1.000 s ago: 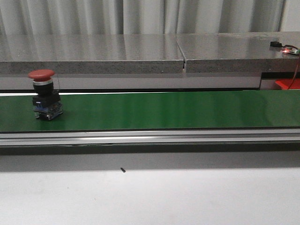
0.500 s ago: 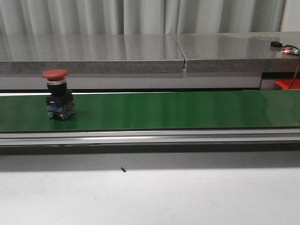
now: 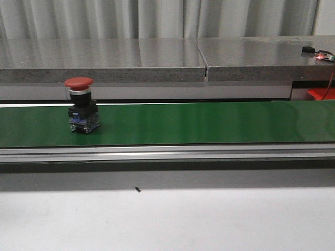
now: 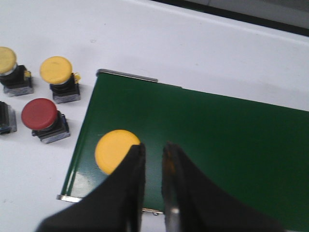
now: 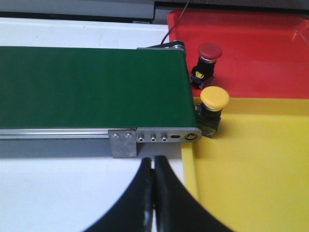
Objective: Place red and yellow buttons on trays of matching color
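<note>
— Grippers?
— My left gripper shows a narrow gap, holding nothing, a yellow button just beside its fingers. My right gripper is pressed closed, empty.
— The red button?
— Upright on the green belt, at nine o'clock in the front view.

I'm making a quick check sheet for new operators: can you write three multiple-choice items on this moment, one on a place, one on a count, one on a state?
1. Where is the red button seen from the front?
A. on the green belt
B. on the grey shelf
C. on the white table

2. How many yellow buttons show in the left wrist view?
A. one
B. three
C. five

3. How is the right hand?
A. wide open
B. gripping a button
C. shut, empty

A: the red button stands on the belt.
B: two on the table, one on the belt.
C: the right hand has fingers pressed together, holding nothing.
</note>
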Controlling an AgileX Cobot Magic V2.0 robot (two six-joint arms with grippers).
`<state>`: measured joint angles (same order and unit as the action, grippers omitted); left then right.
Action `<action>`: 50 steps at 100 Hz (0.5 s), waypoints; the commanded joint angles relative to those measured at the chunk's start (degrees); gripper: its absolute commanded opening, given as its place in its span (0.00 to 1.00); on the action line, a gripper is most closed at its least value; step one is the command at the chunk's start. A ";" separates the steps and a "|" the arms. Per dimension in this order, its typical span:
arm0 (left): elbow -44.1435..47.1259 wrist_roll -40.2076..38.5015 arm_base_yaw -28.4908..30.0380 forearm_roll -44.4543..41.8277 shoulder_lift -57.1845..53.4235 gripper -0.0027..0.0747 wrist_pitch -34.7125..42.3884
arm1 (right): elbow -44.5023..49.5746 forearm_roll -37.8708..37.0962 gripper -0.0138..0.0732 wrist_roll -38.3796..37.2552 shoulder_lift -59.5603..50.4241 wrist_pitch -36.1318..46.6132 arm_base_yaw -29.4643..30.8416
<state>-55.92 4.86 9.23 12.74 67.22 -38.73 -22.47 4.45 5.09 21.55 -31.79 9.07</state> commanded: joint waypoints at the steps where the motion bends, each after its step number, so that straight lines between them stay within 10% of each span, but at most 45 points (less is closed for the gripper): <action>1: -0.33 0.46 -2.37 0.99 -2.83 0.01 2.44 | -1.54 -0.18 0.08 0.52 0.43 4.13 -0.03; 50: 9.03 1.16 -13.54 0.76 -11.40 0.01 2.55 | -1.54 -0.18 0.08 0.52 0.43 4.13 -0.03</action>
<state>-46.62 6.07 -3.27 12.74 58.68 -38.93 -22.47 4.45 5.09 21.55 -31.79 9.07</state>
